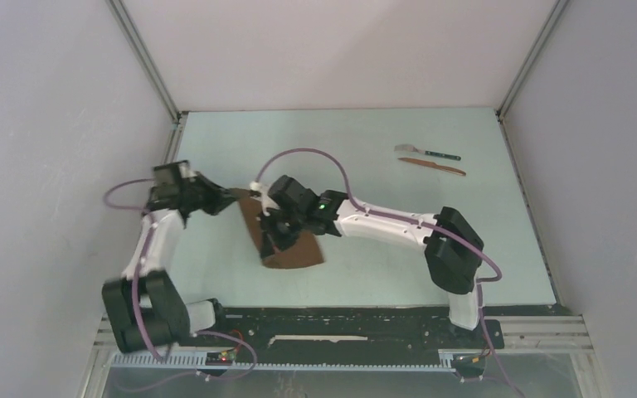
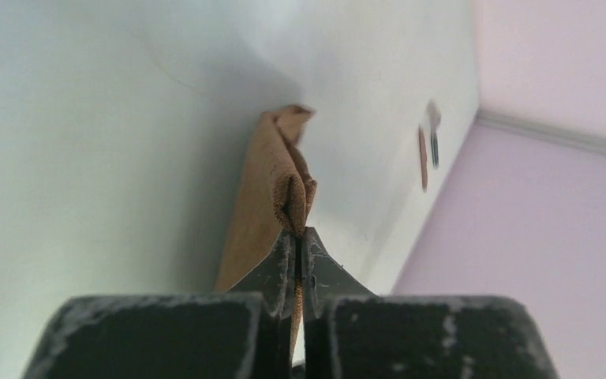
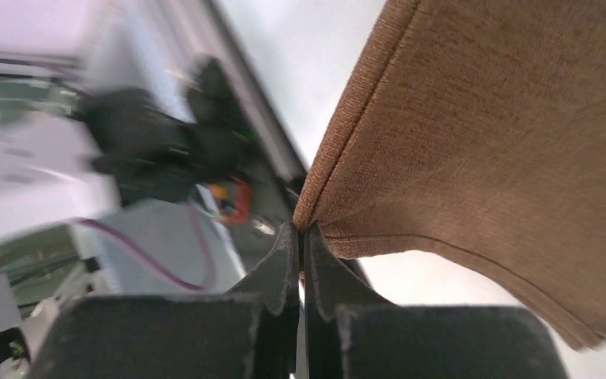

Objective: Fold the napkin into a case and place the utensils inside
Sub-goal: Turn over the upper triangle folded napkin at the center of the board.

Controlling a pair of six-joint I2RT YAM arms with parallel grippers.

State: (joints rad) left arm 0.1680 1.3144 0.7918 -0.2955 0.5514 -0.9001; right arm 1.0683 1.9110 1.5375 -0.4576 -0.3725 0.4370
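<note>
Clearly the folding step is in hand, and the packing has not begun. The napkin (image 3: 481, 142) is not yet a narrow pouch. In the top view it is a lopsided brown shape near the middle of the table (image 1: 365, 133), all of it lifted between the two arms.

The left gripper (image 2: 300, 237) is clenched on a doubled-over corner of the cloth, and a small fold of fabric bulges just beyond its tips. The right gripper (image 3: 301, 233) is likewise pinched tight on an edge, with the cloth fanning up and away from its tips. So the napkin is in both grips at once, the left on its left end and the right on its front-left corner.

The next move, as I judge it, calls for both arms to spread the lifted cloth out over the table. They would then lay it down open and let go only once it lies flat.

The teal-handled utensil (image 1: 428, 152) and the reddish-brown knife (image 1: 433, 166) lie side by side at the far right of the table, well apart from the cloth and both grippers, untouched.
</note>
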